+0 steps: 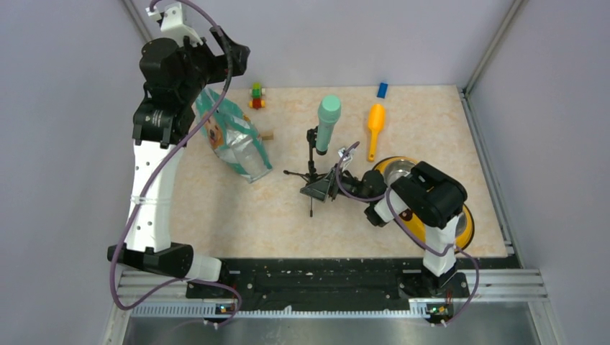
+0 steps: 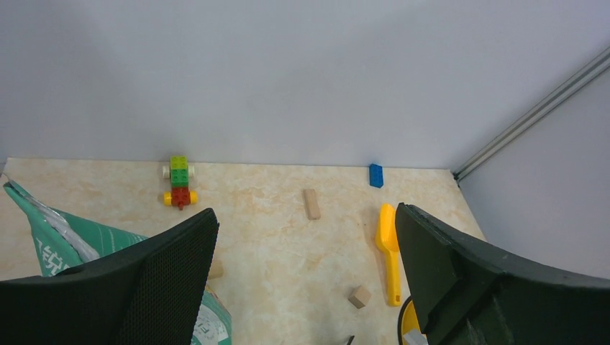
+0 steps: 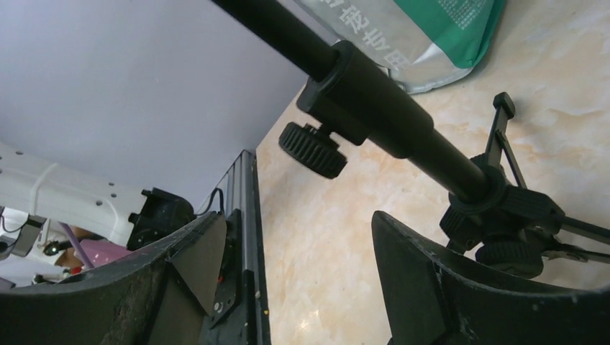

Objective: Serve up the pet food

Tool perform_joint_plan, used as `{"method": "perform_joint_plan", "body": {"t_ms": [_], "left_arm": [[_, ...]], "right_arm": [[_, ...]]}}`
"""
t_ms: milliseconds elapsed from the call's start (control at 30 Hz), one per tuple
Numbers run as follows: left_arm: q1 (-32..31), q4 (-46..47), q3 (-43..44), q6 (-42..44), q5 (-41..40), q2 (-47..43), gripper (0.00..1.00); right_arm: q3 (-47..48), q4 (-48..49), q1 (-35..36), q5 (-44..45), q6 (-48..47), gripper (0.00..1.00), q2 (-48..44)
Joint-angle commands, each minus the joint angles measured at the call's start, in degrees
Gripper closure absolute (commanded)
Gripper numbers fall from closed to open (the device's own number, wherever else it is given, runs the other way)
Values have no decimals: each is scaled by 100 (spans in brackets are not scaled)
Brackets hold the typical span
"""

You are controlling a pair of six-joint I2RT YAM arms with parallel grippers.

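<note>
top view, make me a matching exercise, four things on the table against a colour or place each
1 pouch
2 scoop
3 brick
4 bowl

a blue, at the far edge
b round, yellow, front right
c teal and white, dog's face
d orange-yellow, long handle, lying flat

Pairs: 1-c, 2-d, 3-a, 4-b
</note>
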Motion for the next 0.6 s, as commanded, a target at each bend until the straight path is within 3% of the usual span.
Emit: {"method": "perform_joint_plan", "body": {"t_ms": [0,567], "left_arm": [[-6,123,-7,103,-88,-223,3],[2,32,-9,349,-266,-311,2]], "right_arm": [[350,754,87,103,58,24,275],[1600,182,1,619,-212,23,1124]]}}
